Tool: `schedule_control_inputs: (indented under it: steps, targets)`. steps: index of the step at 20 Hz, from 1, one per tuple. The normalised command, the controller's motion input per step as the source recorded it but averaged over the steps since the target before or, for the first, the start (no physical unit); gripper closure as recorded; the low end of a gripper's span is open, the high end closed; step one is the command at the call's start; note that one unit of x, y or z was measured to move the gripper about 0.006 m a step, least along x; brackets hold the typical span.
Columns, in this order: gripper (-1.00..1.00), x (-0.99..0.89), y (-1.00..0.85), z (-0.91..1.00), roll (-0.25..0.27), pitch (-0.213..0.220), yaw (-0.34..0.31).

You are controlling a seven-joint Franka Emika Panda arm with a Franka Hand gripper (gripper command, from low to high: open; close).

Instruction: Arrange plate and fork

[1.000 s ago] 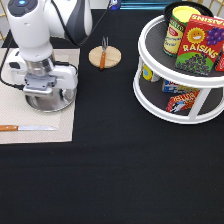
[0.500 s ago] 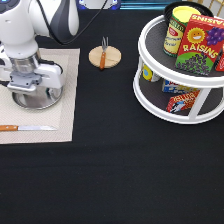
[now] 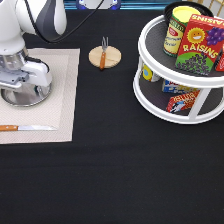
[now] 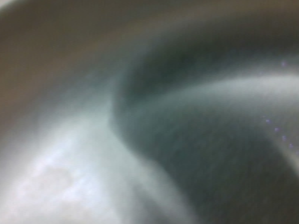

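Movement since a second ago is all toward the exterior view's left: the tool [image 3: 23, 89] and the plate [image 3: 36, 101] beneath it have shifted together across the beige placemat [image 3: 64, 95], from the mat's right edge toward its middle, so that the plate's left edge is now just inside the picture's left edge. That the dish travels with the arm suggests it is being carried or dragged by the tool, though I cannot tell from the exterior view whether the tool is apart, together or clamped on the rim, since the white hand body covers the place of contact. The wrist view is filled by curved, shiny grey metal [image 4: 71, 150], which fits a camera sitting just above the plate's inner surface. The plate lies on the placemat, above the knife [image 3: 27, 128], which rests along the mat's bottom edge and has not moved. The fork [image 3: 103, 54] has not moved either: it lies across the round wooden coaster [image 3: 114, 59] on the black tabletop [image 3: 110, 170], well apart from the plate, toward the exterior view's top, tines pointing up the picture. The two-tier round rack [image 3: 150, 97] with cans and boxes at the exterior view's right is unchanged. As a judgement, the work now in hand concerns the plate's position on the mat, and the fork part of the task shows no sign of being started.
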Motion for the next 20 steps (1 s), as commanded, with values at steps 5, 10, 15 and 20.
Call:
schedule_control_inputs:
  steps: [5,10,15,20]
  targets:
    - [-1.0,-0.45,0.63,0.71,-0.173,-0.078,0.092]
    - [-1.0,-0.5,0.62,0.62,-0.137,-0.096,0.109]
    - [-1.0,-0.63,0.62,0.33,-0.058,-0.113,0.108]
    - [-1.0,-0.71,0.7,0.14,0.0,-0.122,0.082]
